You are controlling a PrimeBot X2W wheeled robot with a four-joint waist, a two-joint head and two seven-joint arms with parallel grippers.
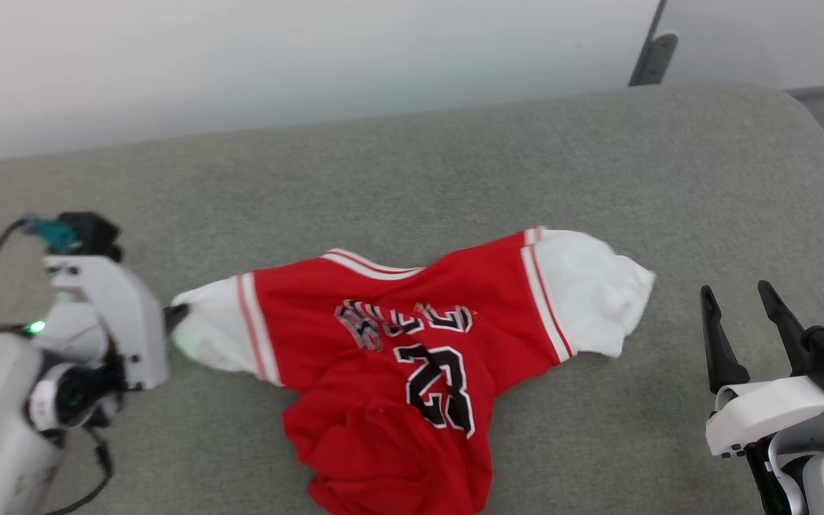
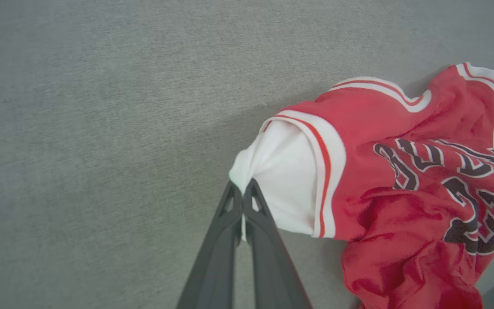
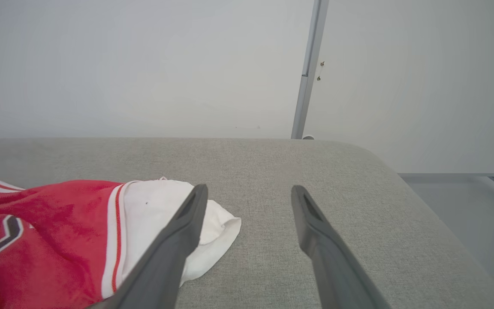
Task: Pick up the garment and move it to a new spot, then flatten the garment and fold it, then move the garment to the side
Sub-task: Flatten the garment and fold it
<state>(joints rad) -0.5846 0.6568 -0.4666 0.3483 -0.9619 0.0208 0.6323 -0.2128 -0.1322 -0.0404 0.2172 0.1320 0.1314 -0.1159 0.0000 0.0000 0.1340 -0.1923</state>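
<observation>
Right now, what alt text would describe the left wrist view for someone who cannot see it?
The long, dark left gripper, shut, pinches the white sleeve of a rumpled red jersey T-shirt with black-and-white lettering, lying on a grey fabric surface.

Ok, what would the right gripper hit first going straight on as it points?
Likely the white wall behind the grey cushion: the right gripper's line passes beside the white sleeve of the garment, not over it. Depth is unclear.
</observation>
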